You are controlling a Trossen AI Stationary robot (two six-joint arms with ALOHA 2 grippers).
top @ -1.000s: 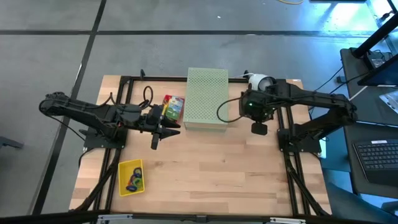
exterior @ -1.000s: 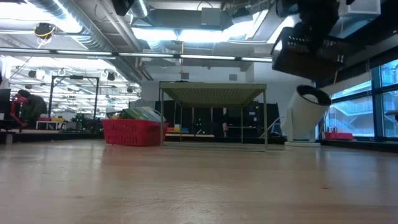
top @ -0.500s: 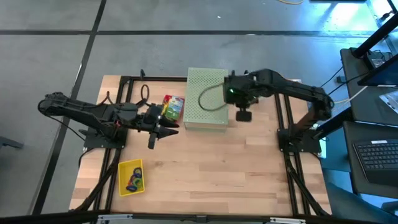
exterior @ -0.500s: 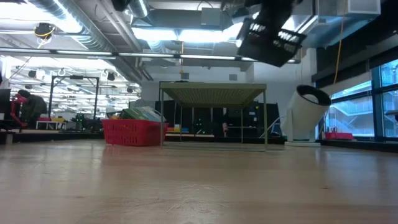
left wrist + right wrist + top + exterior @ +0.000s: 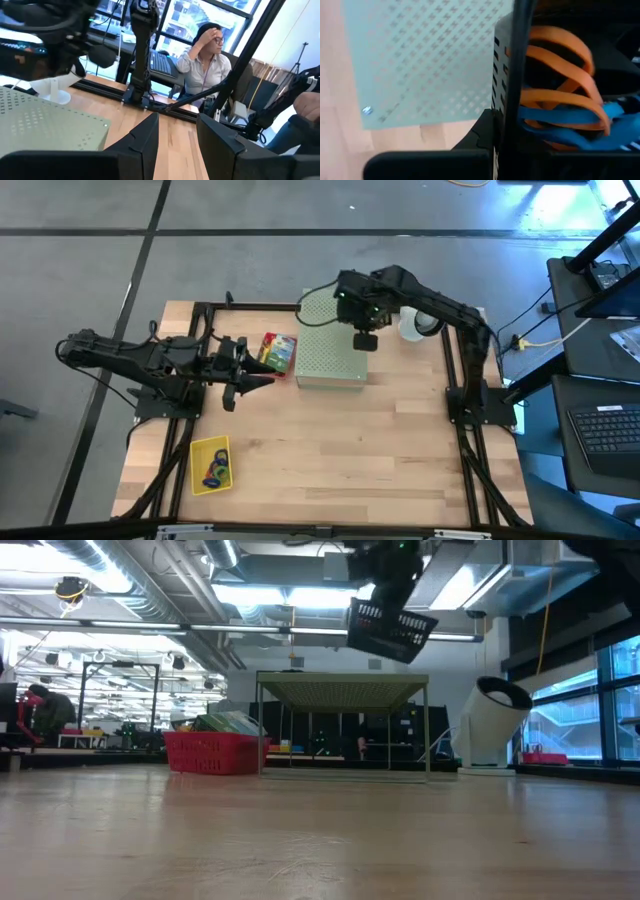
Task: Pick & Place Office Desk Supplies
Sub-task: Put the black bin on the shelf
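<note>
My right gripper [image 5: 362, 328] hangs over the pale green perforated box [image 5: 325, 345], shut on a small black mesh container [image 5: 391, 627]. Orange and blue rubber bands [image 5: 560, 107] lie inside the container. A yellow-and-green card box [image 5: 278, 352] rests in a red basket against the perforated box's left side. My left gripper [image 5: 264, 381] is held level just left of that card box. It is open, and the left wrist view shows nothing between its fingers [image 5: 145, 137]. My right gripper holds the black mesh container by its upright side wall [image 5: 509, 95], one finger inside and one outside. The fingers point down from above. The container hangs below them, tilted and lifted clear above the perforated box.
A yellow tray [image 5: 197, 452] holding coloured rubber bands lies near the table's front left. A white round device [image 5: 414, 321] stands at the far right of the box. Bare wood lies between the box and the near edge. A person sits beyond the table's right side [image 5: 207, 65].
My right gripper has carried the black container from right of the perforated box toward the table's left and far edge, ending above the box. It has kept its hold and risen a little. My left gripper has drawn back slightly toward the table's left edge.
</note>
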